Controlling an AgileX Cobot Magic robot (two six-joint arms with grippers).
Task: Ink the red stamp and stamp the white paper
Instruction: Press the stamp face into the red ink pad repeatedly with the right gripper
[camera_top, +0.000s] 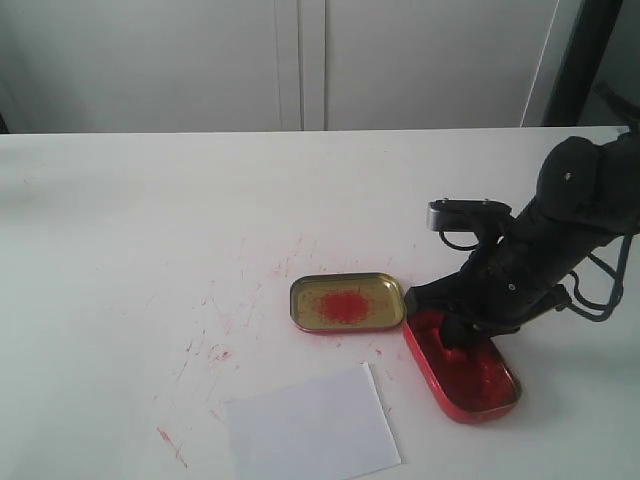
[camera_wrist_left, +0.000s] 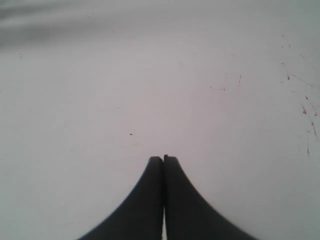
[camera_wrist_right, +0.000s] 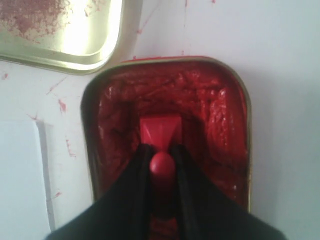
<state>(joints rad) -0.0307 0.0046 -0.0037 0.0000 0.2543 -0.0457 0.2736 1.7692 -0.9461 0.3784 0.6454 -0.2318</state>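
My right gripper (camera_wrist_right: 161, 149) is shut on the red stamp (camera_wrist_right: 161, 131), its two black fingers clamped round the knobbed handle. The stamp's square base sits down in the red ink of the red rounded rectangular tin (camera_wrist_right: 215, 105). In the exterior view the right gripper (camera_top: 462, 335) reaches into that tin (camera_top: 475, 380), and the stamp itself is mostly hidden behind the arm. The white paper (camera_top: 312, 425) lies flat near the front edge, left of the tin; its corner shows as the white paper (camera_wrist_right: 20, 185) in the right wrist view. My left gripper (camera_wrist_left: 163, 158) is shut on nothing above bare tabletop.
A gold-coloured tin lid (camera_top: 347, 302) with a red smear lies just left of the ink tin, also visible as the lid (camera_wrist_right: 75, 40) in the right wrist view. Red scratch marks (camera_top: 215, 352) dot the white tabletop. The table's far edge meets white cabinet doors.
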